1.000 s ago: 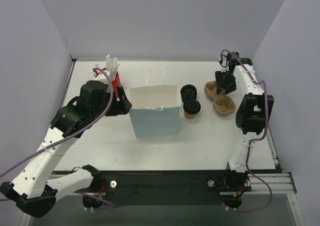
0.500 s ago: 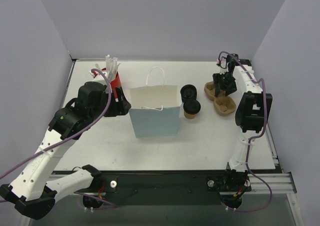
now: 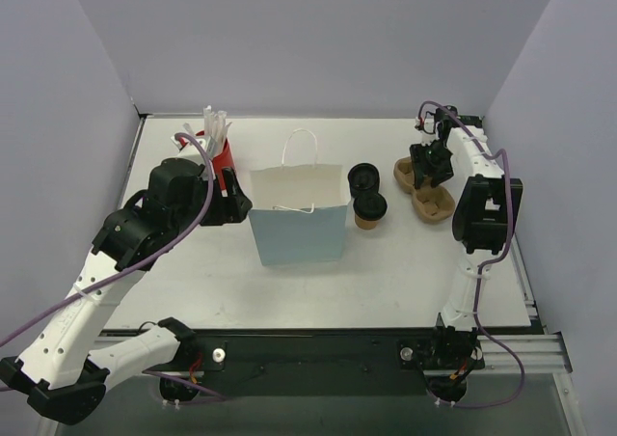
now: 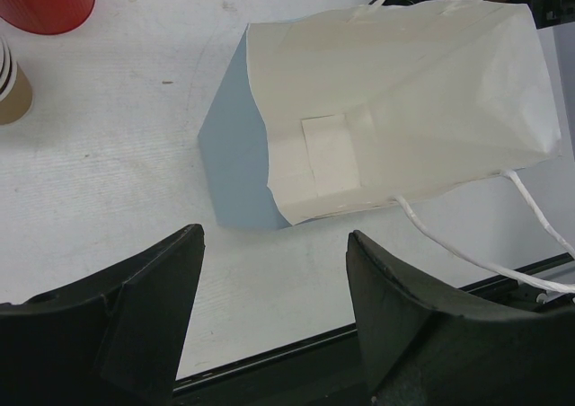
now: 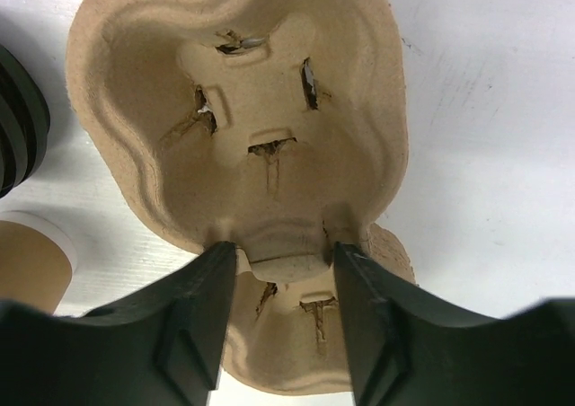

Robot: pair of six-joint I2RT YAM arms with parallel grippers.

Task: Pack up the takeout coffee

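Note:
The takeout coffee (image 3: 368, 207), a tan cup with a black lid, stands right of the upright light blue paper bag (image 3: 299, 226). Its tan wall shows at the left edge of the right wrist view (image 5: 27, 267). My right gripper (image 3: 431, 169) is over the tan pulp cup carrier (image 3: 436, 204), right of the coffee. In the right wrist view the gripper (image 5: 283, 285) has its fingers pressed on both sides of the carrier's (image 5: 243, 83) middle ridge. My left gripper (image 3: 237, 195) is open and empty just left of the bag (image 4: 395, 110).
A stack of black lids (image 3: 363, 177) stands just behind the coffee. A red cup (image 3: 220, 153) holding white sticks stands at the back left. A stack of lidless paper cups (image 4: 9, 87) is beside it. Walls close in the table on three sides.
The right gripper has edged slightly down on the carrier. The left arm has barely moved. The bag, the coffee and the lids have stayed in place.

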